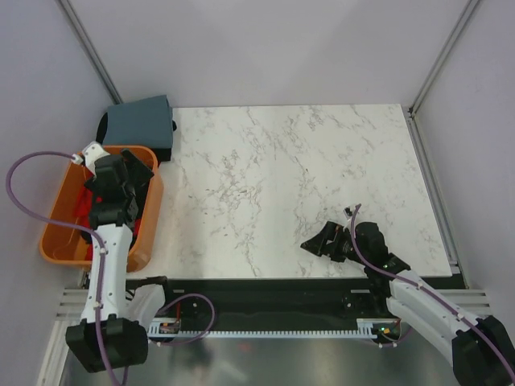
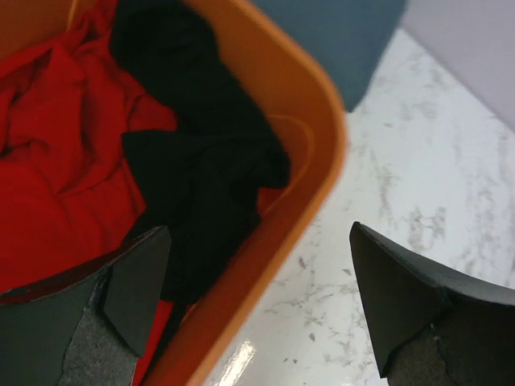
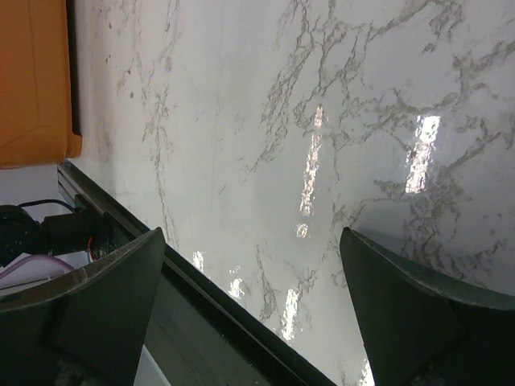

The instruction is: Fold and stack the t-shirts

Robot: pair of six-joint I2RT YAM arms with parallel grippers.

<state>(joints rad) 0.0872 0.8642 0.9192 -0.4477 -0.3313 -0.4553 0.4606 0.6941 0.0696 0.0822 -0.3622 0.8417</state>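
An orange bin (image 1: pixel 149 229) at the table's left edge holds a crumpled red t-shirt (image 2: pixel 56 161) and a black t-shirt (image 2: pixel 201 161). A folded grey-blue t-shirt (image 1: pixel 141 125) lies at the back left of the marble table (image 1: pixel 282 185); it also shows in the left wrist view (image 2: pixel 346 40). My left gripper (image 1: pixel 129 173) is open and empty, hovering over the bin's right rim (image 2: pixel 314 112), jaws wide apart. My right gripper (image 1: pixel 322 241) is open and empty, low over the table's near edge.
The black base rail (image 3: pixel 201 297) runs along the table's near edge under the right gripper. The orange bin's side (image 3: pixel 32 80) shows far left in the right wrist view. Metal frame posts (image 1: pixel 438 56) rise at the back corners.
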